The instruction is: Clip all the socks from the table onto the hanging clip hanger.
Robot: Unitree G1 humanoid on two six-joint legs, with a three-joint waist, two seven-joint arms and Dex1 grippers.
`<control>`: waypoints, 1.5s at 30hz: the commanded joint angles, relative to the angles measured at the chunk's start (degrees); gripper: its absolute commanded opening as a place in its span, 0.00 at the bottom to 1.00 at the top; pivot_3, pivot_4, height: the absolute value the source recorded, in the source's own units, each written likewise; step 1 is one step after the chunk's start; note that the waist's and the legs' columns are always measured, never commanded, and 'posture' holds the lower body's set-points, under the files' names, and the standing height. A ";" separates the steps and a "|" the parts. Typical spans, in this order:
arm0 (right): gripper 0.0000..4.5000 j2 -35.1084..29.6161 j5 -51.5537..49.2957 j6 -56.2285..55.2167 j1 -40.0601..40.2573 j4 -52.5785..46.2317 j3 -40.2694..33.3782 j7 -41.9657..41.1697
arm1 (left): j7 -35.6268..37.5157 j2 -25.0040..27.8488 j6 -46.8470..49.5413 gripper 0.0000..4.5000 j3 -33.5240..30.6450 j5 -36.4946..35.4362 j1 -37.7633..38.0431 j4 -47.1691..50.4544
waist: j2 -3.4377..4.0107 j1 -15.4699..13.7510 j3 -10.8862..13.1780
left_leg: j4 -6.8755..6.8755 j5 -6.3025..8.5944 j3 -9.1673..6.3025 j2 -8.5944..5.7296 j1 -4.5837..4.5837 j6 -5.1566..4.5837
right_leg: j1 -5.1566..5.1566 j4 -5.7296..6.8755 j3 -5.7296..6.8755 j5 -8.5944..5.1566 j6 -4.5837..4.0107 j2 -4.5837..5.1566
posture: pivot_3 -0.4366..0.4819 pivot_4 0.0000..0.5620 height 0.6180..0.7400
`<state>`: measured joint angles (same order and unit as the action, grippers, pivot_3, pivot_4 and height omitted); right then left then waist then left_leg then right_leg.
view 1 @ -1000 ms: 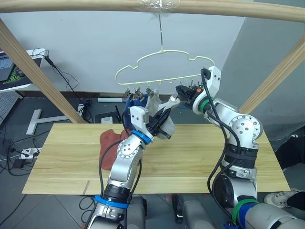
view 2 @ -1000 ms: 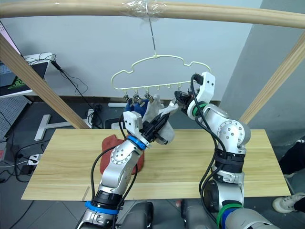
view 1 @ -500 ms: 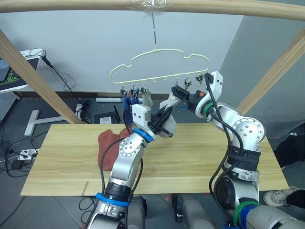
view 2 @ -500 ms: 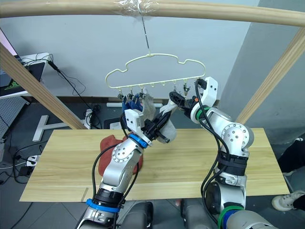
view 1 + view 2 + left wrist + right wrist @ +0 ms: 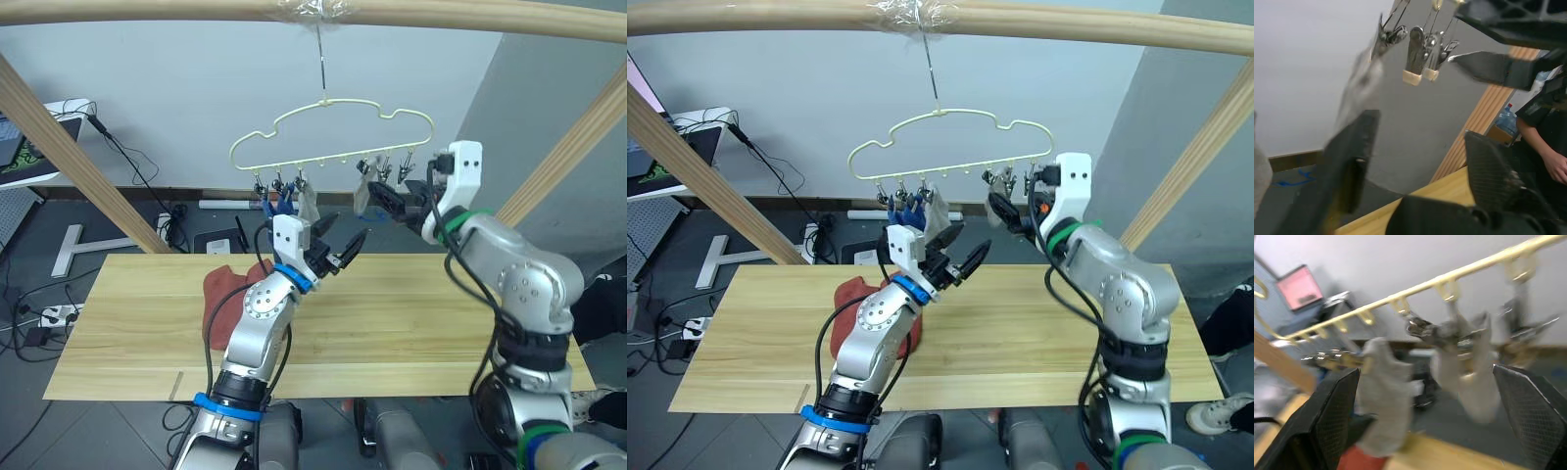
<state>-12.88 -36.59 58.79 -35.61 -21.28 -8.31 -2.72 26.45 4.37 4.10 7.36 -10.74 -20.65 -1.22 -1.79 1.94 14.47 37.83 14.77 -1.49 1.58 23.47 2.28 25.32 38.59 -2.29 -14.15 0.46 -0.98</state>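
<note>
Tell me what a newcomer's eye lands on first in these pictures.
First, the pale-yellow cloud-shaped wire clip hanger hanging from the thick wooden pole, with blue socks and a light grey sock clipped along its lower bar. Next, the two black-fingered hands raised just below it, the left hand open and the right hand open by the clips. A rust-red sock lies on the light wooden table.

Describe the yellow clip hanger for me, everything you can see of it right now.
The clip hanger is thin pale-yellow wire bent into a cloud-like outline, its hook hung from the wooden pole overhead. Small metal clips dangle in a row from loops on its lower bar. It hangs tilted, its right end higher. The left clips hold blue socks and a grey sock; another grey sock hangs from a clip near the right end, by the open right gripper. The left gripper sits open just below.
</note>
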 commanded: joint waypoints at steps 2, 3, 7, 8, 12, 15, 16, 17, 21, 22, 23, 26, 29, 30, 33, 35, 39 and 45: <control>1.00 -3.00 8.27 -10.22 5.36 -5.44 8.27 -3.63 | 0.56 1.66 1.93 0.99 -1.22 -1.49 1.00 4.93 | 0.00 0.23 0.00 | -0.01 0.00 0.03 0.00 0.00 0.00 | 0.02 0.00 -0.03 0.00 0.00 0.00 | 0.46 0.42 1.00; 1.00 -3.14 9.60 -12.31 6.71 -5.54 9.80 -4.41 | 0.73 2.42 2.19 0.99 -1.31 -1.26 1.56 5.83 | 0.00 0.27 0.00 | -0.01 0.00 0.04 0.01 0.00 0.01 | 0.02 -0.01 -0.04 0.00 0.00 0.00 | 0.46 0.42 1.00; 0.80 -0.48 13.27 -17.29 8.74 -4.23 11.53 -3.29 | 2.57 5.63 4.13 1.00 -2.12 -2.44 3.75 9.86 | 0.00 0.41 0.00 | 0.00 -0.01 0.02 0.04 -0.05 0.01 | 0.01 0.05 -0.04 0.00 0.00 0.00 | 0.49 0.42 1.00; 0.72 -0.40 14.59 -18.15 8.78 -4.00 12.10 -3.08 | 2.69 6.10 4.65 1.00 -2.45 -2.82 4.00 10.72 | 0.00 0.39 0.00 | 0.01 -0.01 -0.01 0.05 -0.05 0.02 | 0.01 0.08 -0.01 0.00 0.00 -0.01 | 0.49 0.42 1.00; 0.65 0.68 17.06 -20.91 8.97 -2.97 12.74 -3.66 | 2.96 8.35 7.15 1.00 -3.86 -4.73 5.07 14.95 | 0.00 0.05 0.00 | 0.07 -0.02 0.01 0.01 -0.06 0.02 | 0.00 0.10 -0.03 0.00 0.00 0.00 | 0.50 0.42 1.00; 0.53 1.90 18.00 -22.45 9.17 -2.07 12.28 -3.75 | 3.20 10.25 8.92 1.00 -4.76 -5.60 6.04 17.85 | 0.00 0.00 0.00 | 0.04 -0.01 0.02 0.02 -0.06 0.02 | 0.00 0.07 -0.05 0.00 0.00 0.01 | 0.51 0.42 1.00; 0.47 2.08 18.61 -22.69 9.07 -1.62 12.30 -3.65 | 3.09 10.75 9.17 1.00 -4.96 -5.71 6.25 18.26 | 0.00 -0.08 0.00 | 0.04 -0.01 0.01 0.03 -0.06 0.02 | 0.00 0.08 -0.04 0.00 0.00 0.01 | 0.51 0.42 1.00; 0.40 2.21 19.03 -22.84 9.00 -1.31 12.32 -3.62 | 3.02 11.06 9.37 1.00 -5.11 -5.79 6.39 18.55 | 0.00 -0.11 0.00 | 0.03 -0.01 0.00 0.03 -0.06 0.02 | 0.00 0.07 -0.02 0.00 0.00 0.01 | 0.51 0.42 1.00; 0.24 3.09 20.54 -23.90 8.18 0.58 12.36 -3.56 | 2.73 11.71 9.97 1.00 -5.65 -5.92 6.62 19.21 | 0.00 -0.17 0.00 | 0.05 -0.01 0.00 0.02 -0.06 0.02 | 0.00 0.07 -0.03 0.00 0.00 0.03 | 0.52 0.42 1.00; 0.24 3.60 21.01 -24.60 7.63 1.66 12.44 -3.44 | 2.56 11.63 10.07 1.00 -5.63 -5.79 6.56 19.34 | 0.00 -0.14 0.00 | 0.05 -0.01 0.02 0.02 -0.07 0.02 | 0.00 0.07 -0.05 0.00 0.00 0.03 | 0.52 0.42 1.00; 0.24 3.99 21.37 -25.12 7.28 2.41 12.47 -3.42 | 2.45 11.55 10.14 1.00 -5.59 -5.69 6.51 19.43 | 0.00 -0.15 0.00 | 0.05 -0.01 0.02 0.02 -0.07 0.02 | 0.00 0.08 -0.05 0.00 0.00 0.03 | 0.52 0.42 1.00; 0.24 4.93 22.49 -26.51 6.18 4.71 12.51 -3.43 | 2.05 11.25 10.34 1.00 -5.37 -5.54 6.24 19.70 | 0.00 -0.15 0.00 | 0.05 -0.01 0.01 0.03 -0.08 0.02 | 0.00 0.11 -0.04 0.00 0.00 0.02 | 0.53 0.41 1.00; 0.24 5.58 23.68 -27.92 5.28 6.80 12.34 -3.23 | 1.92 11.31 10.41 1.00 -5.24 -5.54 6.41 20.26 | 0.00 -0.24 0.00 | 0.04 -0.01 -0.01 0.03 -0.07 0.02 | 0.00 0.10 -0.02 0.00 0.00 0.02 | 0.54 0.40 1.00; 0.24 5.79 23.84 -28.36 5.09 7.35 12.15 -3.18 | 1.92 11.42 10.40 1.00 -5.28 -5.61 6.56 20.55 | 0.00 -0.23 0.00 | 0.04 -0.01 0.00 0.03 -0.07 0.02 | 0.00 0.10 -0.03 0.00 0.00 0.03 | 0.54 0.40 1.00; 0.24 6.42 23.93 -29.16 4.77 8.38 11.66 -3.53 | 1.89 11.71 10.59 1.00 -5.50 -5.80 6.77 21.06 | 0.00 -0.28 0.00 | 0.04 -0.01 0.01 0.02 -0.07 0.02 | 0.00 0.10 -0.04 0.00 0.00 0.04 | 0.54 0.40 1.00; 0.24 7.04 24.08 -29.46 4.39 9.06 11.47 -3.64 | 1.89 11.92 10.68 1.00 -5.65 -5.85 6.91 21.30 | 0.00 -0.27 0.00 | 0.04 -0.01 0.01 0.03 -0.07 0.02 | 0.00 0.11 -0.04 0.00 -0.01 0.04 | 0.55 0.40 1.00; 0.24 7.56 24.67 -29.80 4.02 9.63 11.42 -3.65 | 1.83 12.02 10.81 1.00 -5.66 -5.87 7.06 21.57 | 0.00 -0.28 0.00 | 0.05 -0.01 0.00 0.03 -0.08 0.02 | 0.00 0.14 -0.03 0.01 -0.01 0.04 | 0.55 0.40 1.00; 0.24 8.15 25.09 -30.48 3.59 10.74 10.93 -3.50 | 1.63 11.94 10.83 1.00 -5.79 -5.90 6.83 21.62 | 0.00 -0.31 0.00 | 0.05 -0.01 0.00 0.03 -0.08 0.02 | 0.00 0.16 -0.03 0.01 -0.01 0.04 | 0.55 0.37 1.00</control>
<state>-5.00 -11.84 29.72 -30.84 -9.20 3.46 -6.16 28.15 16.12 15.03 1.91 -15.90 -13.80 17.76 -1.79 1.63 14.47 37.88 14.75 -1.49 1.61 23.39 2.30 25.31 38.76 -2.32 -14.14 0.45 -0.94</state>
